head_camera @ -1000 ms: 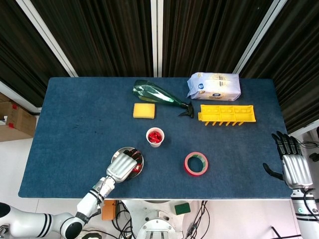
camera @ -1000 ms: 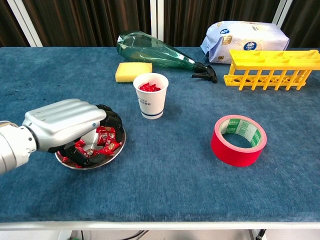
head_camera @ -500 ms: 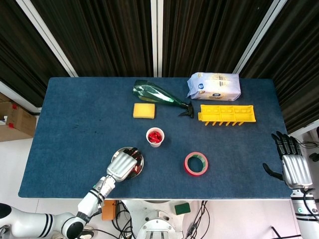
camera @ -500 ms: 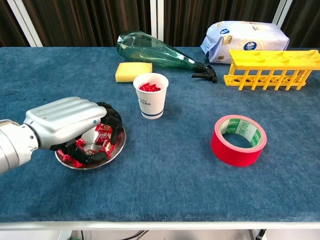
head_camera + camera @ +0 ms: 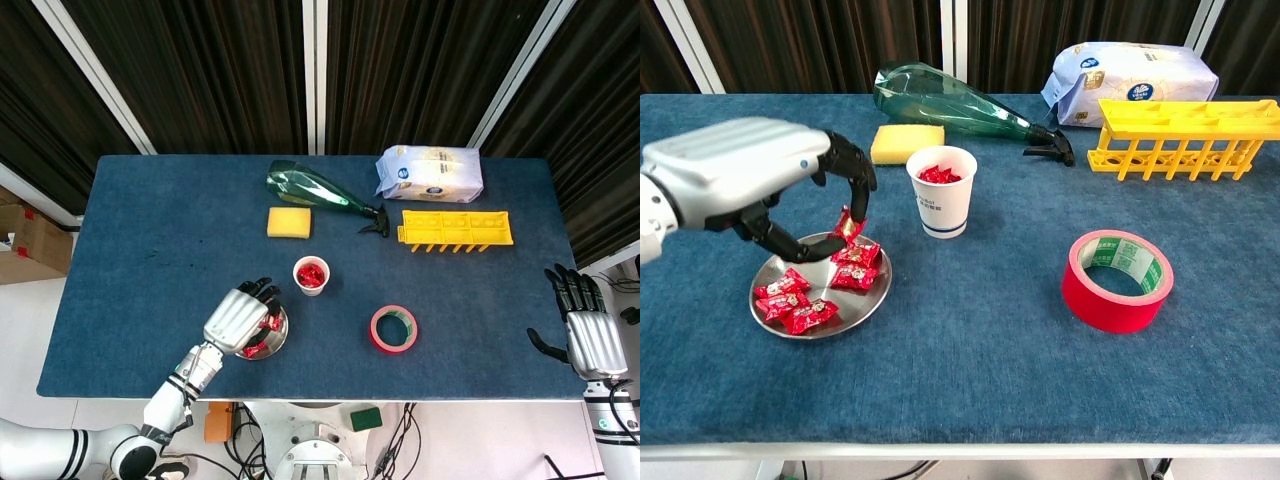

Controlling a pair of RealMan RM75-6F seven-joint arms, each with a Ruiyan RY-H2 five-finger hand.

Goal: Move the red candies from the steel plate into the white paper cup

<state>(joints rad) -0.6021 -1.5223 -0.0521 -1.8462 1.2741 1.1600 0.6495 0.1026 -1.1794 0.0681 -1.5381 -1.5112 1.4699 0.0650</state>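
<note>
The left hand has risen off the steel plate, pinching 1 red candy between thumb and fingertip just above the rim, so a carry to the white paper cup looks next. The right hand hangs spread beyond the table's edge. Shiny shallow round plate; matte tapered cup already holding candies; crinkly foil-wrapped sweets left on the plate.

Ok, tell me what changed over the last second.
The left hand rose off the plate with one candy pinched in its fingers. Cup, tape and right hand stayed put.
</note>
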